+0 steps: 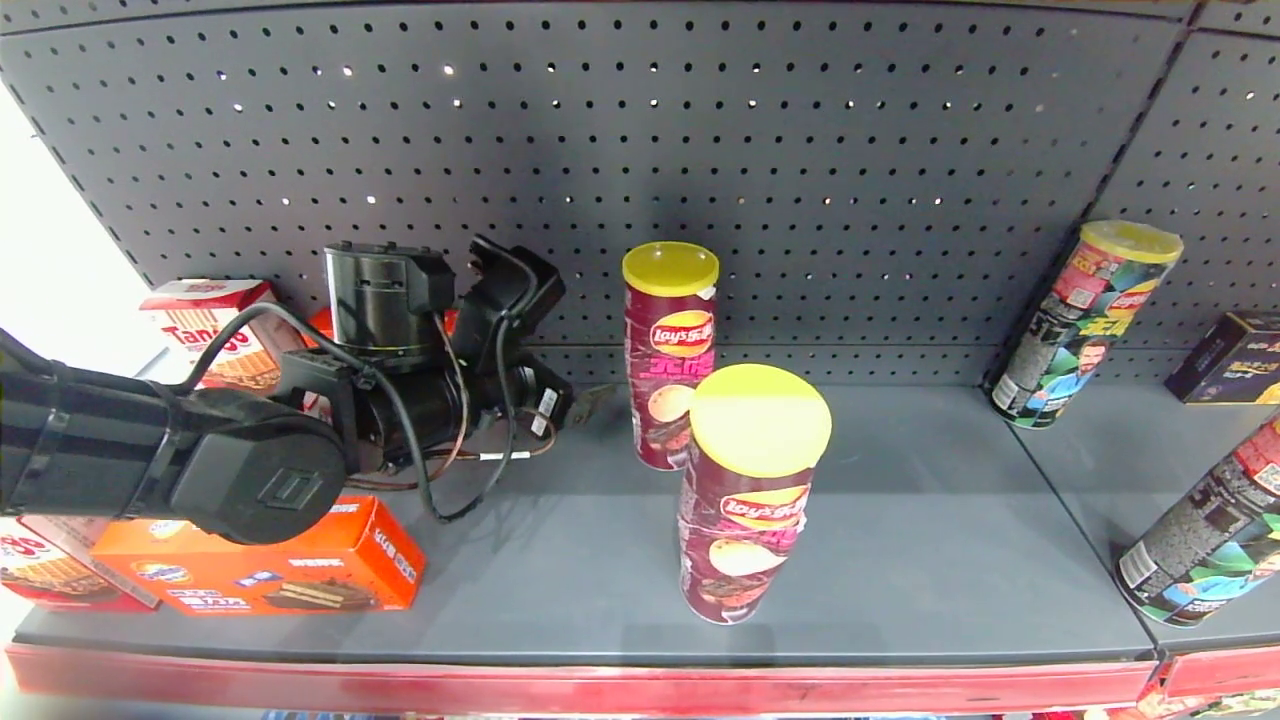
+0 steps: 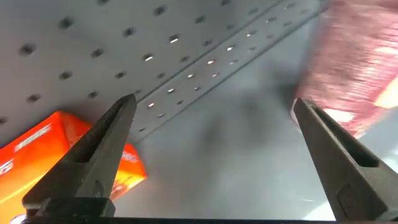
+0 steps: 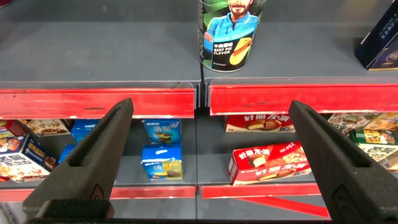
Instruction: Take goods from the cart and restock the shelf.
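Two maroon chip cans with yellow lids stand upright on the grey shelf (image 1: 930,540): one at the back (image 1: 668,355), one nearer the front edge (image 1: 750,500). My left arm lies over the shelf's left part. Its gripper (image 1: 590,400) is just left of the back can, low over the shelf board. In the left wrist view that gripper (image 2: 212,102) is open and empty, with the maroon can (image 2: 357,68) beside one finger. My right gripper (image 3: 210,104) is open and empty, facing the shelf fronts below a dark green can (image 3: 230,34).
An orange box (image 1: 270,570) and wafer boxes (image 1: 215,320) fill the shelf's left end. Dark cans (image 1: 1085,320) (image 1: 1200,540) and a black box (image 1: 1225,360) occupy the right. The perforated back panel (image 1: 700,150) stands behind. Lower shelves hold snack boxes (image 3: 161,162).
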Robot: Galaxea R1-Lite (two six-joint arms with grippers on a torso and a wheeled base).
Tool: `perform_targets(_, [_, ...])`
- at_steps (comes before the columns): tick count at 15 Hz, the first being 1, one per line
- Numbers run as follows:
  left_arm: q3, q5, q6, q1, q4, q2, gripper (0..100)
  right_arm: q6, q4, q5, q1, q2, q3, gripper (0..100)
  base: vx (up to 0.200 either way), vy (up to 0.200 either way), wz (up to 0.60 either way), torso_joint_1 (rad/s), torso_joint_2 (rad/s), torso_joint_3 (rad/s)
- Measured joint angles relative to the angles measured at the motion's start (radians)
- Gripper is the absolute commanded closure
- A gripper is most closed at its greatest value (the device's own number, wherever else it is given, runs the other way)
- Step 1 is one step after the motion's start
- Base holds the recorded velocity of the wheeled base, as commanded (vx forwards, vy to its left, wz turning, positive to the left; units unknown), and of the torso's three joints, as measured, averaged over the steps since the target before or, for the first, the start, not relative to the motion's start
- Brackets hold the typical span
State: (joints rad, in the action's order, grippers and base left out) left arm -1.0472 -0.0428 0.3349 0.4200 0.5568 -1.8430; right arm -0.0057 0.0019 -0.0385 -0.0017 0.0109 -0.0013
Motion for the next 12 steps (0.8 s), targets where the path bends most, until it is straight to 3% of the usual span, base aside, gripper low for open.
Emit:
perform_targets(4, [0.001,0.006,0.000,0.031,-0.014,0.003,0,0.000,0.000,0.000,0.000,0.000,0.000,0,0.000,0.000,0.00,0.000,0.00,0.000])
perform_targets(12, [-0.003,0.031,0.000,0.034,-0.001,-0.016,0,0.000,0.000,0.000,0.000,0.000,0.000,0,0.000,0.000,0.00,0.000,0.00,0.000])
